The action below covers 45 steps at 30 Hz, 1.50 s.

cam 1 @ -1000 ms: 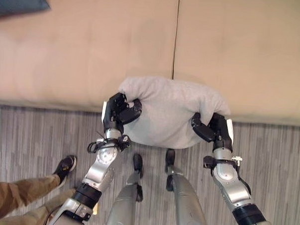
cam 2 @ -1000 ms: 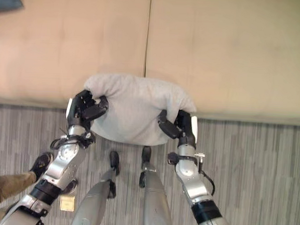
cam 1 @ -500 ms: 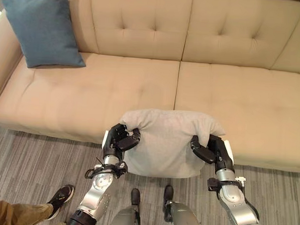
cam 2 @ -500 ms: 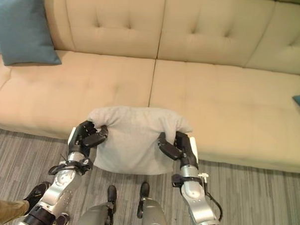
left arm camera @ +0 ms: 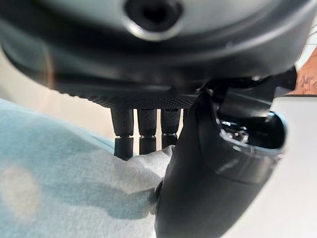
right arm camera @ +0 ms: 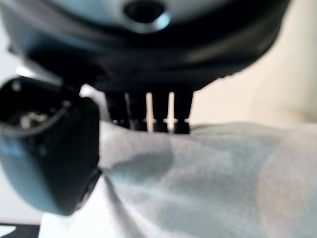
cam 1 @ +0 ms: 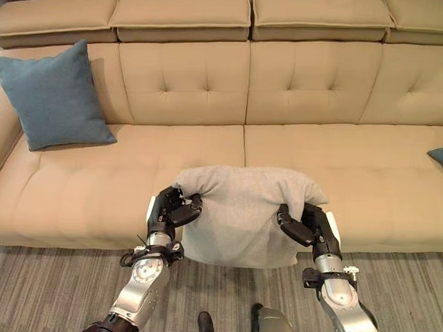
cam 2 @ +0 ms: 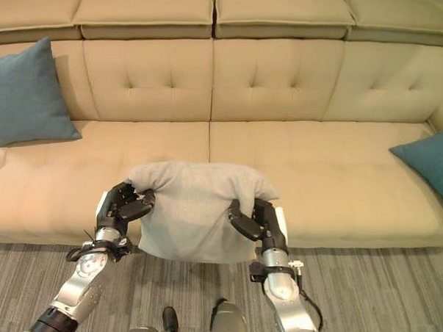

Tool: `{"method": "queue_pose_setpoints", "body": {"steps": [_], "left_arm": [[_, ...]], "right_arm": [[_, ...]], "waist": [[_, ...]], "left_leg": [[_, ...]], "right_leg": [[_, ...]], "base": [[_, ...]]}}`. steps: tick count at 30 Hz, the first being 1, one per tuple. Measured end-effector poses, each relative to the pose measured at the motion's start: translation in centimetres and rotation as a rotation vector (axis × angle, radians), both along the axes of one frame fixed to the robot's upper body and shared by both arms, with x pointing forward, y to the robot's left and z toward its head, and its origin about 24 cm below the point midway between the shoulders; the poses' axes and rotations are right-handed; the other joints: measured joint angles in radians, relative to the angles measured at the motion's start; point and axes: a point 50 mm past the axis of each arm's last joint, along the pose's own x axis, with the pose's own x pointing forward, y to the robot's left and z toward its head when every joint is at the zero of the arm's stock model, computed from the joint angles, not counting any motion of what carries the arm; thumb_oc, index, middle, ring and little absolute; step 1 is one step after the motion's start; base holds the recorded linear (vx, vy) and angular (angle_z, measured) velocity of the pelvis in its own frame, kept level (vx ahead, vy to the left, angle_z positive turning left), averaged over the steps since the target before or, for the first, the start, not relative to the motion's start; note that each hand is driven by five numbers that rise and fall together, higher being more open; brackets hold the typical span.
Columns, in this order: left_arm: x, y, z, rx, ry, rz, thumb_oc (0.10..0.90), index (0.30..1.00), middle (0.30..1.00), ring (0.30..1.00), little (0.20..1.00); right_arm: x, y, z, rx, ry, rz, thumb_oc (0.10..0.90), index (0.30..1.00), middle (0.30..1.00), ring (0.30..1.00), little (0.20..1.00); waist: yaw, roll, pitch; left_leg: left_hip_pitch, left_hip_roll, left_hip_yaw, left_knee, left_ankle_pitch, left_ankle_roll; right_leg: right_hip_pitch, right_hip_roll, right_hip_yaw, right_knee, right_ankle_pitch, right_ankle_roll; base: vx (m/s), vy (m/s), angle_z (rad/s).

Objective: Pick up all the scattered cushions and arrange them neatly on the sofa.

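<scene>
Grey cushion [cam 1: 245, 215] held before the sofa's [cam 1: 340, 149] seat front, pinched at its two upper corners between curled fingers and thumb of the left hand [cam 1: 168, 210] and right hand [cam 1: 307, 226].

I hold the cushion [cam 1: 247, 215] in front of me between my two hands, my left hand [cam 1: 169, 212] pinching its left edge and my right hand [cam 1: 309, 227] pinching its right edge. It hangs before the front edge of the sofa [cam 1: 339, 164], over the seam where the two seat pads meet, its lower part above the floor [cam 1: 47, 291]. On the sofa's far left a second cushion [cam 1: 52, 96] leans against the backrest, resting on the left seat pad. At the far right end of the seat a third cushion [cam 2: 431, 160] lies near the armrest. The floor runs along the sofa's front, nearest me.
</scene>
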Motion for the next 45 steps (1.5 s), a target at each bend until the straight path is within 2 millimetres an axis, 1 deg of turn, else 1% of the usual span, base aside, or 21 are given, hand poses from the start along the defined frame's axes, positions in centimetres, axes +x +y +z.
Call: {"method": "queue_pose_setpoints", "body": {"steps": [2,3,6,7,8,11,13,15,16,19,23,26,30,31,33,34,36,38,39,41,45], "left_arm": [[-0.1,0.3,-0.2,0.012,0.007,0.007,0.400,0.300,0.300,0.300,0.300],[-0.2,0.4,-0.2,0.015,0.010,0.009,0.400,0.300,0.300,0.300,0.300],[-0.7,0.5,-1.0,0.013,0.042,0.017,0.400,0.300,0.300,0.300,0.300],[-1.1,0.0,-1.5,-0.015,0.061,0.018,0.400,0.300,0.300,0.300,0.300],[-1.3,-0.2,-1.7,-0.026,0.069,0.021,0.400,0.300,0.300,0.300,0.300],[-1.4,-0.7,-1.8,-0.037,0.071,0.000,0.400,0.300,0.300,0.300,0.300],[-1.4,-1.5,-1.9,-0.049,0.074,-0.037,0.400,0.300,0.300,0.300,0.300],[-1.5,-1.9,-1.9,-0.056,0.078,-0.052,0.400,0.300,0.300,0.300,0.300],[-1.5,-2.0,-2.0,-0.057,0.080,-0.054,0.400,0.300,0.300,0.300,0.300],[-1.4,-2.0,-1.8,-0.059,0.072,-0.058,0.400,0.300,0.300,0.300,0.300],[-1.4,-1.9,-1.9,-0.056,0.078,-0.064,0.400,0.300,0.300,0.300,0.300],[-1.6,-1.8,-2.1,-0.059,0.093,-0.062,0.400,0.300,0.300,0.300,0.300],[-1.6,-1.6,-2.2,-0.050,0.096,-0.059,0.400,0.300,0.300,0.300,0.300],[-1.6,-1.6,-2.2,-0.050,0.095,-0.060,0.400,0.300,0.300,0.300,0.300],[-1.6,-1.5,-2.1,-0.049,0.094,-0.060,0.400,0.300,0.300,0.300,0.300],[-1.6,-1.6,-2.1,-0.050,0.092,-0.062,0.400,0.300,0.300,0.300,0.300],[-1.4,-1.6,-1.9,-0.041,0.084,-0.070,0.400,0.300,0.300,0.300,0.300],[-1.2,-1.4,-1.6,-0.028,0.072,-0.072,0.400,0.300,0.300,0.300,0.300],[-1.1,-1.2,-1.5,-0.018,0.068,-0.072,0.400,0.300,0.300,0.300,0.300],[-0.7,-0.4,-1.1,0.013,0.054,-0.065,0.400,0.300,0.300,0.300,0.300],[-0.7,0.5,-1.0,0.025,0.052,-0.036,0.400,0.300,0.300,0.300,0.300]], "right_arm": [[0.0,0.4,-0.1,0.003,0.010,0.027,0.400,0.300,0.300,0.300,0.300],[-0.2,0.5,-0.3,0.002,0.017,0.032,0.400,0.300,0.300,0.300,0.300],[-0.8,0.3,-1.0,-0.002,0.051,0.027,0.400,0.300,0.300,0.300,0.300],[-0.9,-0.1,-1.1,-0.013,0.058,0.016,0.400,0.300,0.300,0.300,0.300],[-0.9,-0.3,-1.0,-0.016,0.057,0.013,0.400,0.300,0.300,0.300,0.300],[-0.7,-1.0,-0.7,-0.027,0.045,-0.008,0.400,0.300,0.300,0.300,0.300],[-0.8,-1.8,-0.6,-0.036,0.041,-0.039,0.400,0.300,0.300,0.300,0.300],[-0.6,-2.2,-0.2,-0.053,0.027,-0.051,0.400,0.300,0.300,0.300,0.300],[-0.6,-2.2,-0.2,-0.053,0.028,-0.053,0.400,0.300,0.300,0.300,0.300],[-0.9,-2.3,-0.4,-0.050,0.036,-0.058,0.400,0.300,0.300,0.300,0.300],[-1.0,-2.1,-0.6,-0.044,0.040,-0.062,0.400,0.300,0.300,0.300,0.300],[-1.0,-2.1,-0.7,-0.043,0.044,-0.062,0.400,0.300,0.300,0.300,0.300],[-1.0,-1.8,-0.7,-0.034,0.044,-0.060,0.400,0.300,0.300,0.300,0.300],[-1.1,-1.8,-0.8,-0.033,0.046,-0.060,0.400,0.300,0.300,0.300,0.300],[-1.1,-1.8,-0.8,-0.035,0.048,-0.058,0.400,0.300,0.300,0.300,0.300],[-1.1,-1.9,-0.8,-0.036,0.047,-0.059,0.400,0.300,0.300,0.300,0.300],[-1.1,-1.7,-0.8,-0.016,0.045,-0.072,0.400,0.300,0.300,0.300,0.300],[-1.1,-1.3,-0.9,-0.008,0.046,-0.056,0.400,0.300,0.300,0.300,0.300],[-1.1,-1.2,-1.0,-0.006,0.050,-0.050,0.400,0.300,0.300,0.300,0.300],[-1.1,-0.6,-1.1,0.002,0.057,-0.026,0.400,0.300,0.300,0.300,0.300],[-1.2,0.2,-1.4,0.014,0.068,0.013,0.400,0.300,0.300,0.300,0.300]], "waist": [[0.001,0.008,-0.004],[-0.003,0.001,-0.007],[-0.017,-0.035,-0.029],[-0.003,-0.017,-0.038],[0.005,-0.014,-0.040],[-0.007,-0.011,-0.042],[-0.017,-0.020,-0.045],[-0.003,-0.023,-0.044],[0.000,-0.024,-0.044],[-0.003,-0.022,-0.046],[0.002,-0.032,-0.041],[0.005,-0.036,-0.038],[0.023,-0.030,-0.041],[0.016,-0.026,-0.043],[0.009,-0.011,-0.052],[-0.002,0.003,-0.056],[-0.014,0.000,-0.055],[-0.009,0.000,-0.056],[-0.005,0.000,-0.056],[0.010,0.008,-0.050],[0.015,0.015,-0.045]], "left_leg": [[0.000,0.017,-0.001,-0.031,0.018,-0.021],[-0.001,0.017,-0.006,-0.035,0.021,-0.025],[0.013,0.006,-0.056,-0.058,0.027,-0.060],[0.013,0.035,-0.067,-0.064,0.030,-0.063],[0.013,0.054,-0.079,-0.058,0.035,-0.072],[-0.007,0.089,-0.110,-0.017,0.051,-0.105],[-0.066,0.093,-0.135,0.105,0.053,-0.108],[-0.181,0.103,-0.136,0.346,0.057,-0.131],[-0.199,0.104,-0.135,0.373,0.044,-0.140],[-0.232,0.081,-0.125,0.318,0.018,-0.140],[-0.254,0.060,-0.101,0.132,0.026,-0.145],[-0.279,0.068,-0.101,0.039,0.051,-0.178],[-0.254,0.072,-0.105,-0.010,0.085,-0.142],[-0.247,0.066,-0.105,-0.003,0.089,-0.139],[-0.206,0.062,-0.102,-0.032,0.110,-0.104],[-0.182,0.060,-0.096,-0.046,0.189,-0.067],[-0.135,0.006,-0.070,-0.057,0.160,-0.023],[-0.124,-0.023,-0.072,-0.054,0.145,-0.002],[-0.121,-0.032,-0.072,-0.053,0.139,0.005],[-0.114,-0.044,-0.076,-0.042,0.126,0.024],[-0.082,-0.040,-0.075,-0.062,0.117,0.029]], "right_leg": [[-0.009,0.030,0.033,-0.151,0.001,0.013],[-0.011,0.035,0.030,-0.208,0.022,0.017],[0.016,0.042,0.036,-0.362,0.208,-0.012],[0.032,0.079,0.027,-0.387,0.208,-0.033],[0.042,0.097,0.025,-0.400,0.208,-0.036],[0.064,0.121,-0.020,-0.400,0.183,-0.070],[0.084,0.118,-0.051,-0.400,0.161,-0.089],[0.099,0.116,-0.056,-0.399,0.142,-0.122],[0.108,0.117,-0.057,-0.399,0.143,-0.123],[0.126,0.133,-0.065,-0.416,0.118,-0.133],[0.153,0.171,-0.066,-0.458,0.128,-0.125],[0.198,0.199,-0.063,-0.505,0.135,-0.131],[0.250,0.225,-0.009,-0.531,0.130,-0.131],[0.262,0.225,0.008,-0.534,0.120,-0.137],[0.272,0.224,0.040,-0.516,0.106,-0.125],[0.277,0.223,0.054,-0.497,0.085,-0.110],[0.214,0.154,0.073,-0.293,-0.037,-0.064],[0.159,0.110,0.086,-0.156,-0.088,-0.015],[0.146,0.097,0.084,-0.120,-0.095,-0.012],[0.058,0.069,0.082,0.074,-0.119,0.006],[0.016,0.029,0.085,0.044,-0.125,0.026]], "base": [[0.07,-0.085,0.00],[0.09,-0.151,0.21],[0.14,-0.196,0.45],[0.15,-0.172,0.22],[0.15,-0.187,-0.01],[0.12,-0.200,0.31],[0.09,-0.183,0.51],[0.11,-0.133,0.10],[0.14,-0.063,-0.06],[0.16,-0.019,0.03],[0.16,0.028,0.00],[0.26,0.111,-0.15],[0.22,0.150,-0.48],[0.28,0.256,-0.56],[0.18,0.197,-0.51],[0.16,0.274,-0.42],[0.13,0.244,-0.19],[0.05,0.100,0.02],[0.04,0.101,0.13],[0.04,0.024,0.14],[0.09,-0.068,0.06]]}}
